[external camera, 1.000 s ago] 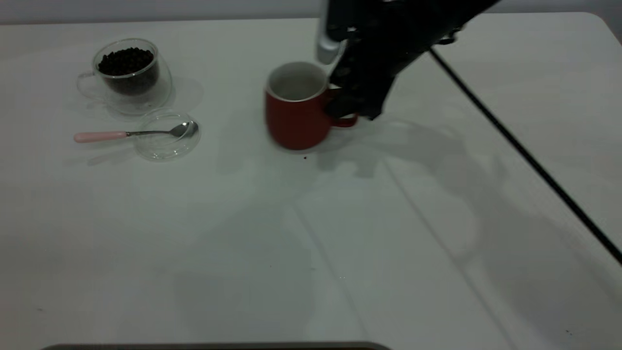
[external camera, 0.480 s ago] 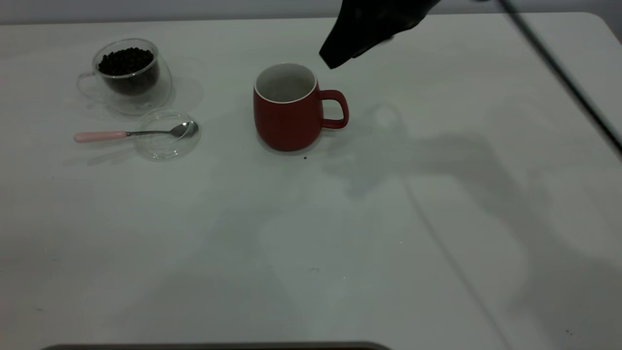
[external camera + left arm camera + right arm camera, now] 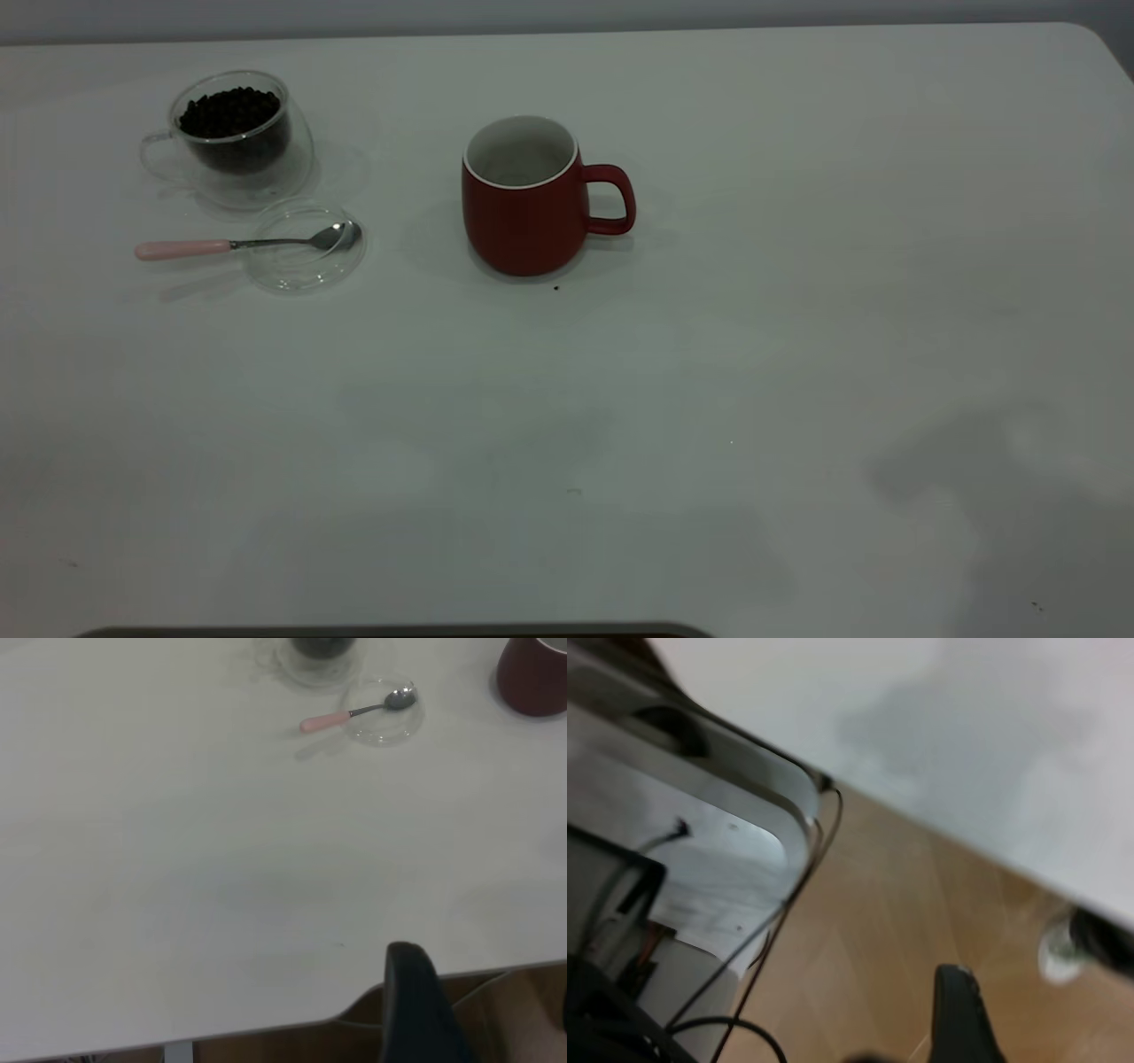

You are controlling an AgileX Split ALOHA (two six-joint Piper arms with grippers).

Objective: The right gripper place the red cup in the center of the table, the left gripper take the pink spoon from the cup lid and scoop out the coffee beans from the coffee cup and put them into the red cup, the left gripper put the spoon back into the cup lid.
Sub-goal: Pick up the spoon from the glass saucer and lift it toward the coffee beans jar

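Near the surface's (image 3: 797,266) middle the red cup (image 3: 528,199) is seen upright; neither gripper's jaws can be told.

dim, flat light over the table (image 3: 797,266), greyish rather than white. soft smudgy shadows pool along its near side and toward the right. the red cup (image 3: 523,208) throws a faint shadow to both sides. small glints on the spoon (image 3: 332,237) bowl and the glass lid (image 3: 301,266) rim. exterior view is fairly crisp; left wrist view is hazy, the finger (image 3: 416,1010) soft. right wrist view is blurred, the table edge smeared.
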